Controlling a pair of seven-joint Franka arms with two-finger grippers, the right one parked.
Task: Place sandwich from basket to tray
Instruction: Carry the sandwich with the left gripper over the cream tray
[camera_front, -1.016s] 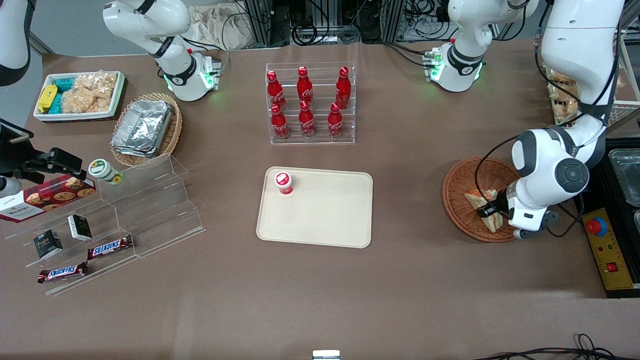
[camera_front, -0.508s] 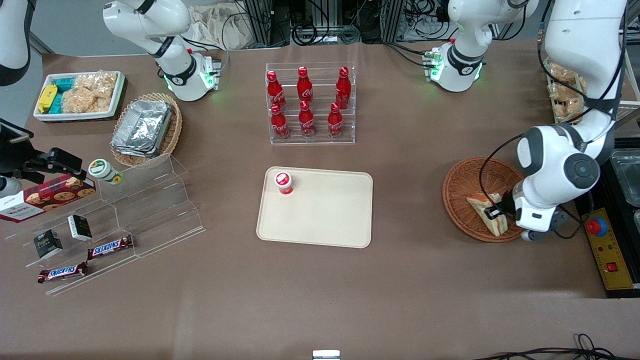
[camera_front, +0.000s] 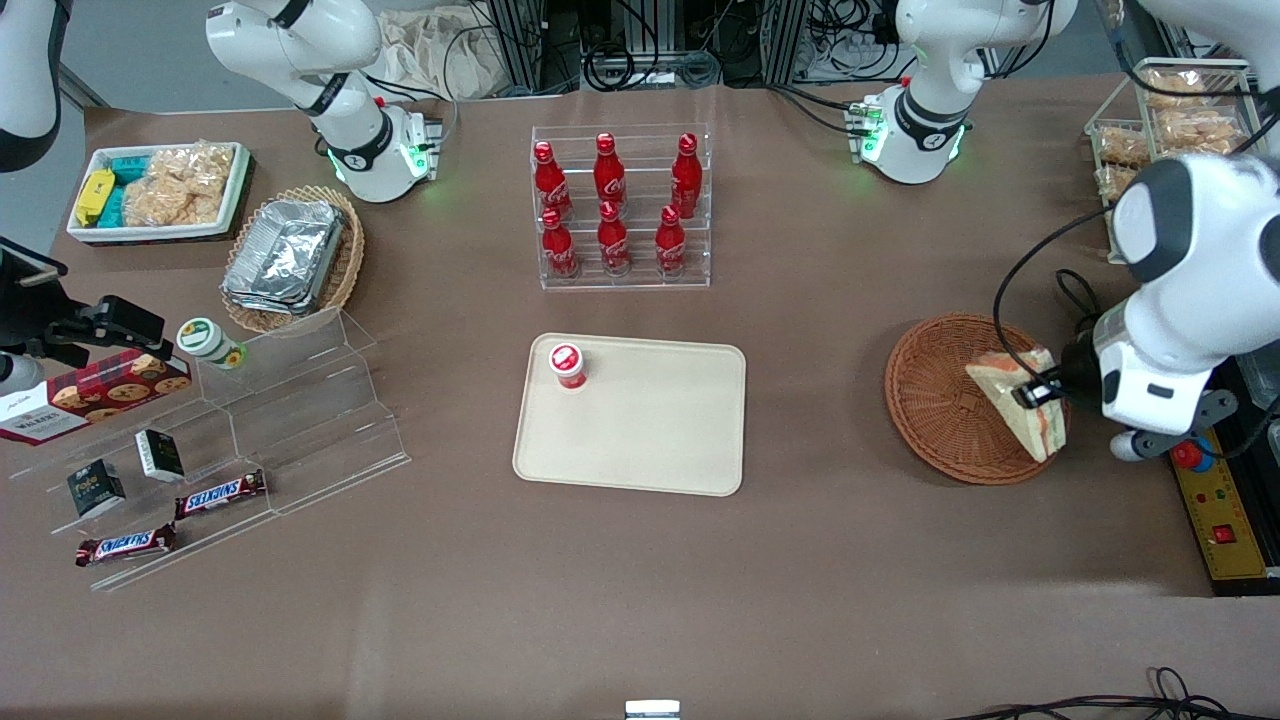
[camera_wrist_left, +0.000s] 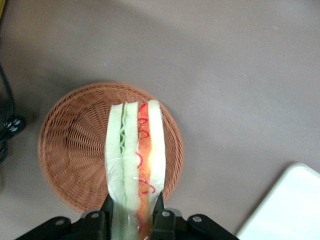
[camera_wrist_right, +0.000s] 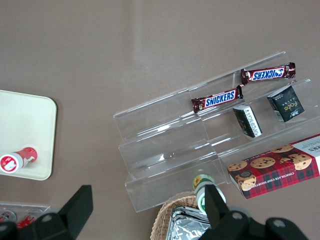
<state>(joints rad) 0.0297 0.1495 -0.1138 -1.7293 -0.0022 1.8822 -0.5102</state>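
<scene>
Brown desk (camera_front: 800, 560): we find tool (camera_front: 1035, 392) clamped on sandwich (camera_front: 1022, 405), raised over basket (camera_front: 940, 420); transfer to tray (camera_front: 650, 440) outstanding.

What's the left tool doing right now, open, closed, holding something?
Left tool: shut on the sandwich, lifted above the basket.

The white-bread sandwich (camera_front: 1025, 405), pinched by the gripper (camera_front: 1040, 392), hangs above the woven basket (camera_front: 945, 400), well apart from the cream tray (camera_front: 660, 430).
</scene>
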